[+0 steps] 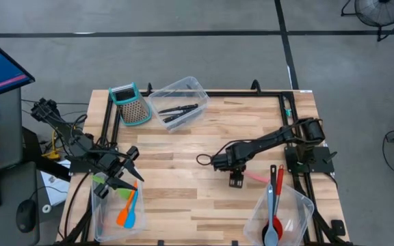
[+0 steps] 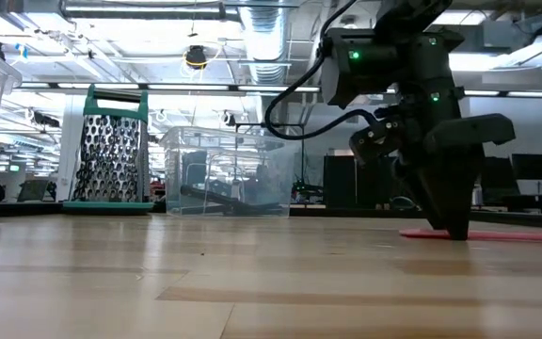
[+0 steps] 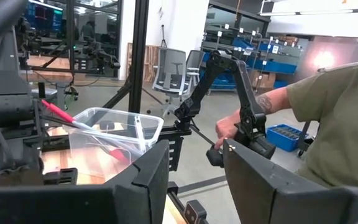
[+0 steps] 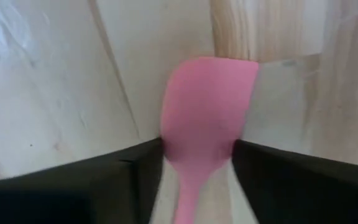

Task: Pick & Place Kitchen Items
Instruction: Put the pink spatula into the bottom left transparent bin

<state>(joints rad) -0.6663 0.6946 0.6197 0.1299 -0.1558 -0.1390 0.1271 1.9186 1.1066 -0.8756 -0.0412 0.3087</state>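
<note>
Right end effector (image 4: 194,165) lowered onto the counter (image 1: 204,178) a little right of its middle, fingers apart either side of a pink spatula (image 4: 205,118) lying flat on the wood, not clamped. Left end effector (image 1: 125,167) hovering over a clear tub (image 1: 101,222) at the front-left corner, fingers apart, empty.

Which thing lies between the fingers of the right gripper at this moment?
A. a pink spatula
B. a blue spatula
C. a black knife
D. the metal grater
A: the right wrist view shows the pink spatula flat on the wooden table, with a dark finger of the right gripper on each side of its neck; whether the fingers already press it, the pictures do not show.
</note>
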